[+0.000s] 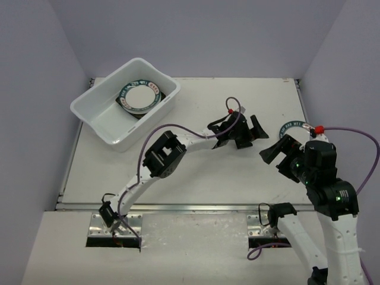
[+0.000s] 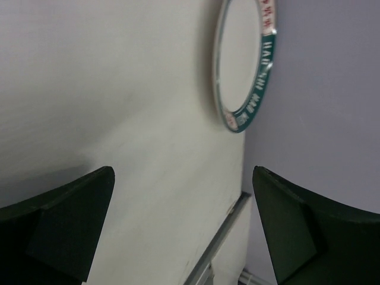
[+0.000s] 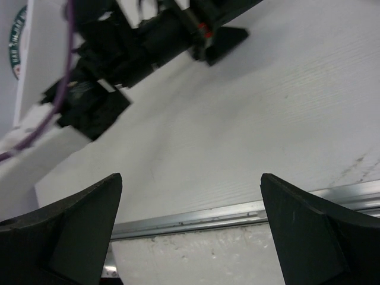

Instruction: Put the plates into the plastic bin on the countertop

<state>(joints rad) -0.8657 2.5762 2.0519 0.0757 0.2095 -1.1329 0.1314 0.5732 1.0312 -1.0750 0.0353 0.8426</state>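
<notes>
The white plastic bin (image 1: 98, 122) stands at the back left of the countertop (image 1: 196, 172). Inside it a teal-and-red ringed plate (image 1: 140, 97) lies on top of a dark plate whose edge just shows. Another ringed plate (image 1: 292, 126) lies at the right side, partly hidden behind my right arm. It also shows in the left wrist view (image 2: 243, 62). My left gripper (image 1: 252, 129) is open and empty just left of that plate, jaws facing it (image 2: 183, 172). My right gripper (image 1: 278, 154) is open and empty just in front of the plate (image 3: 191, 177).
A metal rail (image 1: 178, 206) runs along the near edge of the table, and it also shows in the right wrist view (image 3: 196, 217). The left arm (image 3: 142, 41) fills the top of the right wrist view. Lilac walls close in the back and both sides.
</notes>
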